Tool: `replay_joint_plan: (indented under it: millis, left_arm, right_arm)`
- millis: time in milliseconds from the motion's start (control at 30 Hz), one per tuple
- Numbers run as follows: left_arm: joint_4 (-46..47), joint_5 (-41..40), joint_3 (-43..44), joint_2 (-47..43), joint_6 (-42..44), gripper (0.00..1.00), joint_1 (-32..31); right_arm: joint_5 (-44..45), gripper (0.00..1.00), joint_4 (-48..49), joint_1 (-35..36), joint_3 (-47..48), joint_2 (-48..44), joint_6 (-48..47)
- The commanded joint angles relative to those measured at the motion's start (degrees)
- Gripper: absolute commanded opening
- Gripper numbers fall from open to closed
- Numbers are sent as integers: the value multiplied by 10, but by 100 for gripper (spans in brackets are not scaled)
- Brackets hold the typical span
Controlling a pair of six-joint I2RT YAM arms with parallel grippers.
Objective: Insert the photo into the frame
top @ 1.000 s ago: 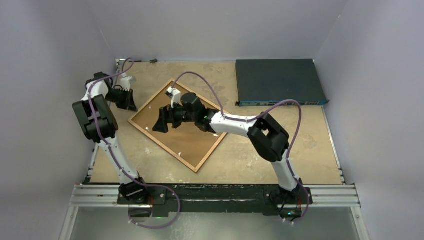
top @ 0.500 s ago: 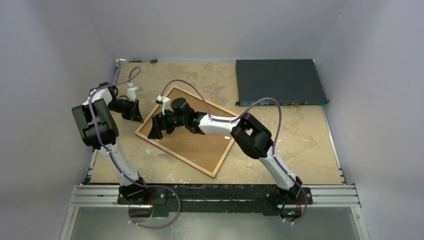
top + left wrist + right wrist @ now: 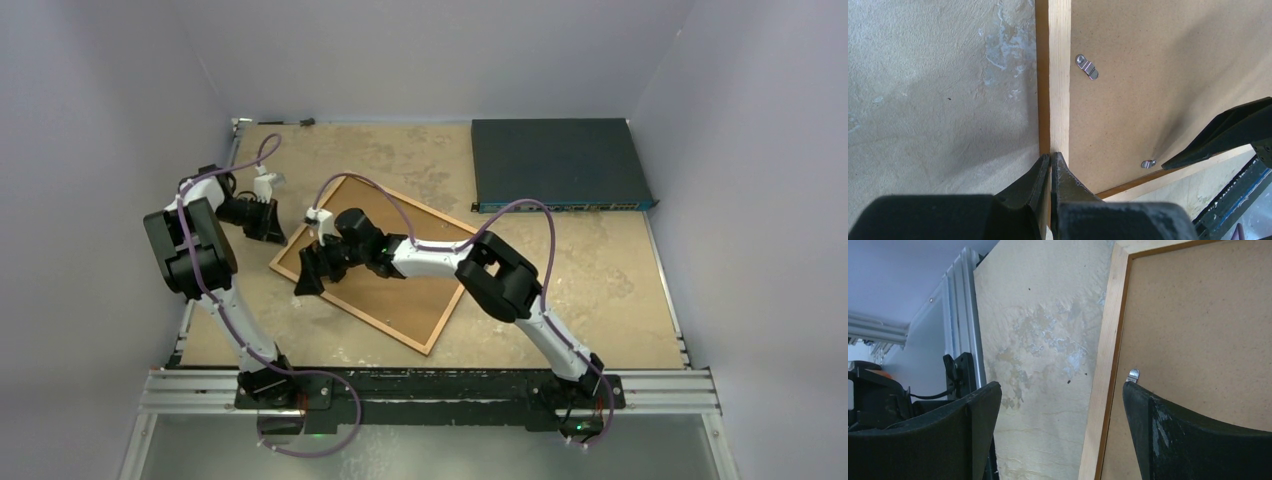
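One frame holding one brown backing board, one dark blue flat box, one bench, two hands: left hand, right hand; two metal clips visible in the left wrist view

Item: left arm, right arm — white tubular links, blocky black joints; purple cables loop alongside each; left tool, right tool — black tapered fingers, lightly scuffed.

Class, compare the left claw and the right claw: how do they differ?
The left claw is shut; the right claw is wide open. The left claw's tips meet at an edge of the frame; the right claw straddles one. Both are black.
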Motion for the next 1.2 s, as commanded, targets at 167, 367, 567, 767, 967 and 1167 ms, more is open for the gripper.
replay_joint_plan:
  millis: [167,367,567,767,967,1167]
  left_arm:
    - [0,-50,-26,6,13,0,-6]
    - [0,-51,-24,5,7,0,-6]
    - [3,-59,-26,-1,0,0,-6]
    - [4,-64,-27,-1,-4,0,-5]
    - [5,-70,-26,-3,-9,0,-6]
    - [4,-72,-26,-6,-11,0,-6]
  right_arm:
    - [1,93,7,2,-7,2,-18]
    - [-8,93,10,5,-9,10,-21]
    - [-19,93,16,11,-14,15,-22]
    - [-28,92,22,21,-18,15,-24]
    - [-39,92,20,29,-11,20,-32]
    - [-54,91,10,28,-14,11,-39]
